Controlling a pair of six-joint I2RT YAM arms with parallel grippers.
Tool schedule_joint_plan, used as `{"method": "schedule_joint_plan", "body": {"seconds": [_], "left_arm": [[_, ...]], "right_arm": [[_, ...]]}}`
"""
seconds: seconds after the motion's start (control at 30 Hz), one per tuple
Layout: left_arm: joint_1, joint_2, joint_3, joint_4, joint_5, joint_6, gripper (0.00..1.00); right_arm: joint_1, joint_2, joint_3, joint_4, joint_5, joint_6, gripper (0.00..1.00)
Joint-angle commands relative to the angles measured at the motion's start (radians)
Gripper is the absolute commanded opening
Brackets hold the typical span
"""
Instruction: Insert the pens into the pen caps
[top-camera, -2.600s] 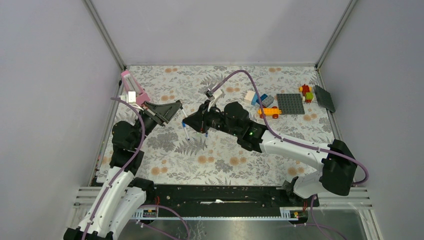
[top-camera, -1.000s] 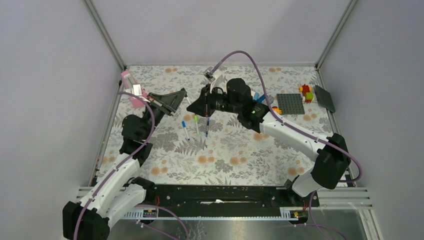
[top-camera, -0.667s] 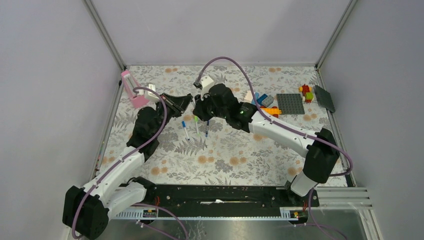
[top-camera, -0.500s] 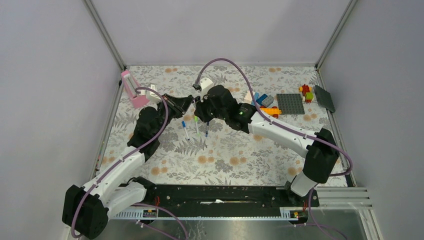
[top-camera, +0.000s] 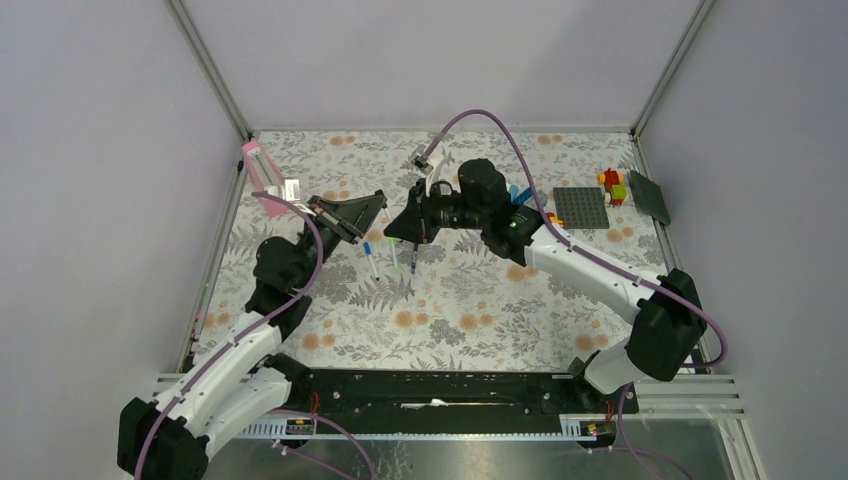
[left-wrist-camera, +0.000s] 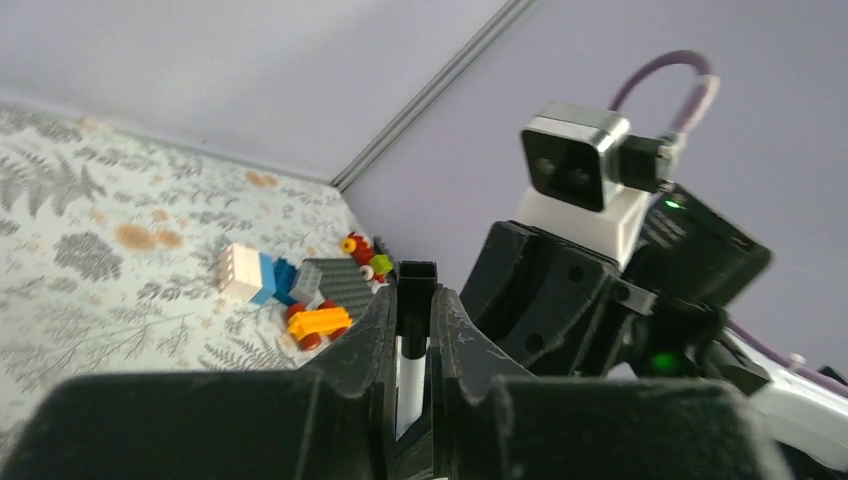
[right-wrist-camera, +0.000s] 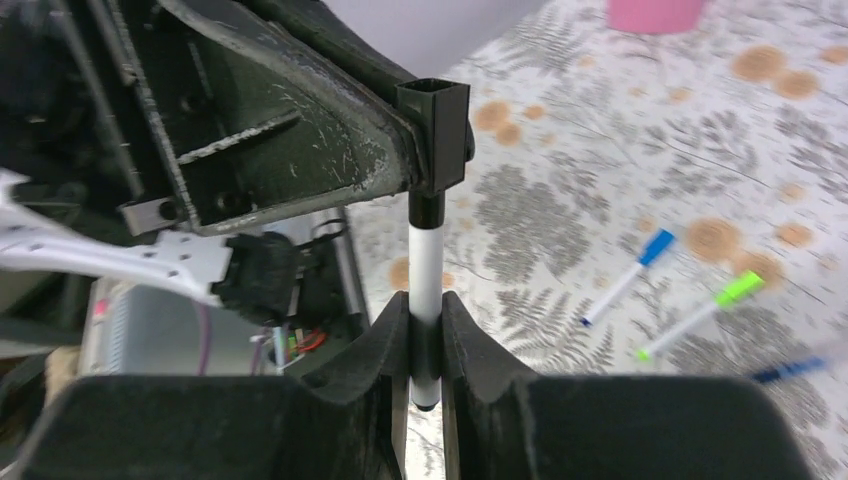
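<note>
Arms have shifted back; wrist views alone show left pincer (left-wrist-camera: 413, 308) clamping black cap (left-wrist-camera: 417, 280), right pincer (right-wrist-camera: 425, 322) clamping white pen (right-wrist-camera: 425, 258).

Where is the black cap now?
Right wrist view, upper centre: the black cap sits in the left claw, in mid-air, on the tip of the white pen that the right claw grips.

- Draws the left gripper (left-wrist-camera: 414, 312) and the right gripper (right-wrist-camera: 425, 318) apart from the close huddle of half a second ago, leaving them tip to tip.
- Swings the right arm (top-camera: 590, 275) back to the right.
- Pulls the left arm (top-camera: 240, 345) back toward the near edge.
- Against the earliest view, shifts the right gripper slightly over the table (top-camera: 450, 320), baring the green-capped pen (top-camera: 393, 254) and the dark blue pen (top-camera: 413, 256) beside the blue-capped pen (top-camera: 371, 258).
</note>
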Motion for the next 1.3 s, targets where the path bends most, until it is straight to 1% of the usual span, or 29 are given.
{"method": "schedule_joint_plan", "body": {"seconds": [0.0, 0.13, 0.4, 0.57, 0.67, 0.73, 0.83, 0.87, 0.97, 1.03, 1.07, 1.13, 1.27], "left_arm": [[-0.058, -0.018, -0.073, -0.029, 0.307, -0.017, 0.0], [-0.058, -0.049, -0.092, -0.015, 0.318, -0.019, 0.0], [-0.058, -0.088, -0.103, -0.009, 0.313, -0.023, 0.0], [-0.058, -0.103, -0.093, -0.013, 0.294, -0.027, 0.0], [-0.058, -0.101, -0.048, -0.047, 0.272, -0.01, 0.0], [-0.058, -0.095, -0.007, -0.071, 0.263, 0.006, 0.06], [-0.058, -0.088, 0.058, -0.091, 0.254, 0.033, 0.21], [-0.058, -0.086, 0.087, -0.11, 0.25, 0.052, 0.28], [-0.058, -0.102, 0.172, -0.158, 0.234, 0.101, 0.54], [-0.058, -0.115, 0.21, -0.179, 0.223, 0.131, 0.67], [-0.058, -0.121, 0.226, -0.187, 0.222, 0.144, 0.72], [-0.058, -0.128, 0.257, -0.201, 0.225, 0.159, 0.77], [-0.058, -0.132, 0.298, -0.213, 0.26, 0.173, 0.77]], "right_arm": [[-0.016, -0.063, 0.05, 0.45, -0.226, 0.099, 0.0], [-0.019, -0.067, 0.047, 0.51, -0.296, 0.144, 0.0], [-0.018, -0.083, 0.03, 0.55, -0.342, 0.178, 0.0], [-0.019, -0.101, 0.005, 0.532, -0.336, 0.169, 0.0], [-0.019, -0.12, -0.023, 0.498, -0.318, 0.143, 0.0], [-0.018, -0.136, -0.043, 0.469, -0.302, 0.125, 0.0], [-0.019, -0.162, -0.082, 0.437, -0.288, 0.109, 0.0], [-0.019, -0.175, -0.1, 0.435, -0.286, 0.107, 0.0], [-0.019, -0.228, -0.169, 0.434, -0.282, 0.116, 0.0], [-0.019, -0.26, -0.214, 0.443, -0.284, 0.13, 0.0], [-0.019, -0.275, -0.237, 0.45, -0.287, 0.141, 0.0], [-0.019, -0.304, -0.276, 0.458, -0.299, 0.161, 0.0], [-0.017, -0.34, -0.313, 0.426, -0.321, 0.164, 0.0]]}}
